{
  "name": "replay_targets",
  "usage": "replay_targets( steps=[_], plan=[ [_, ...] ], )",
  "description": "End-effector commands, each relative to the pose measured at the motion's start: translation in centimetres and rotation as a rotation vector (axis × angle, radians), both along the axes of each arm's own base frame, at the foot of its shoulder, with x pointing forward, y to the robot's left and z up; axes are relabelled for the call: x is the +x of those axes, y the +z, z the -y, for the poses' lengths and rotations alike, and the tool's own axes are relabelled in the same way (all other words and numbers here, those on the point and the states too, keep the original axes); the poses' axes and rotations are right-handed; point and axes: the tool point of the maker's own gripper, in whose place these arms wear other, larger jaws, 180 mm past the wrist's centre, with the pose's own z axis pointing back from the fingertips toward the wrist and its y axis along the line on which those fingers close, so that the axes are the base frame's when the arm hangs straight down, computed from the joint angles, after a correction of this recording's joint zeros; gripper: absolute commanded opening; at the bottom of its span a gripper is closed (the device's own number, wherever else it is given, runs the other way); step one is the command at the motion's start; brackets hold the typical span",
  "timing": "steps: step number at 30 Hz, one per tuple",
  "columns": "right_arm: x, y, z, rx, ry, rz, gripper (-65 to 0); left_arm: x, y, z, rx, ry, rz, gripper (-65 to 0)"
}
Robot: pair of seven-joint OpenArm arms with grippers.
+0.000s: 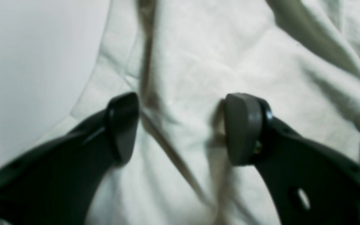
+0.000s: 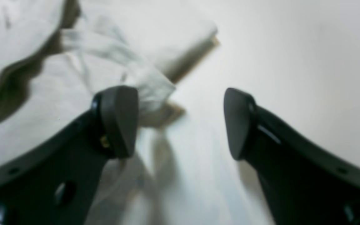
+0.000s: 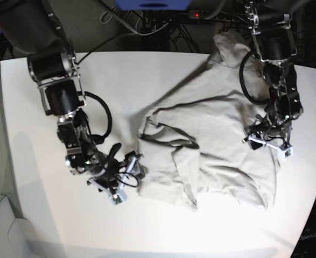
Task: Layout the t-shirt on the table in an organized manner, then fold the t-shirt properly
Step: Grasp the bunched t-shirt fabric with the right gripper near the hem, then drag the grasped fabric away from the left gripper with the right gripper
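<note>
Grippers: two, left [image 1: 181, 128], right [image 2: 180, 123] | t-shirt [image 3: 217, 145]: one | table [image 3: 163, 75]: one

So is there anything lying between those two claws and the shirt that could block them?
Nothing visible. The left gripper hangs directly over the t-shirt with its jaws apart and only cloth below. The right gripper, jaws also apart, sits at the shirt's edge over the bare white table.

Dark cables [image 3: 147, 24] tangle behind the far edge under a blue box [image 3: 152, 4], dimly lit.
</note>
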Motion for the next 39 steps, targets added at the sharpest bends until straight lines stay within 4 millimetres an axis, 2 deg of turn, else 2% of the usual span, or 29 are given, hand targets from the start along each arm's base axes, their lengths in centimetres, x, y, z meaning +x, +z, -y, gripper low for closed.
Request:
replay_targets(
  steps=[1,7,9,14,16,20,24,27,33,35,39],
  plan=[
    [2.3,3.2,-0.9,0.051,0.007,0.083,-21.7,-0.9,-0.8,0.2,-0.017,-0.001,-0.054,-22.8],
    [3.0,2.4,-0.7,0.079,-0.018,0.069,-21.7,-0.8,-0.7,0.1,-0.017,0.004,-0.053,-22.8],
    [2.8,2.4,-1.7,0.094,-0.009,0.068,-21.7,-0.8,-0.7,0.1,-0.018,0.003,-0.053,-22.8],
    [2.5,2.0,-2.4,0.101,-0.001,0.060,-21.7,-0.6,-0.6,0.1,-0.019,0.005,-0.048,-22.8],
    [2.2,1.9,-3.3,0.111,0.010,0.055,-21.7,-0.6,-0.6,0.1,-0.019,0.005,-0.048,-22.8],
    [1.3,1.0,-4.2,0.120,0.021,0.036,-23.0,-0.5,-0.5,0.1,-0.018,0.007,-0.046,-22.8],
    [0.9,0.5,-4.4,0.119,0.023,0.020,-31.4,-0.5,-0.5,0.1,-0.020,0.008,-0.046,-22.8],
    [0.2,-0.3,-4.4,0.122,0.022,0.005,-41.8,-0.6,-0.6,0.1,-0.020,0.008,-0.046,-22.8],
    [0.4,-0.2,-4.0,0.120,0.015,0.010,-65.0,-0.5,-0.6,0.4,-0.022,0.005,-0.046,-22.8],
    [0.6,-0.2,-3.1,0.109,0.006,0.013,-65.0,-0.5,-0.6,0.4,-0.022,0.005,-0.046,-22.8],
    [1.6,2.5,-1.2,0.103,-0.010,0.099,-65.0,-0.6,-0.7,0.3,-0.021,0.005,-0.048,-22.8]
  ],
)
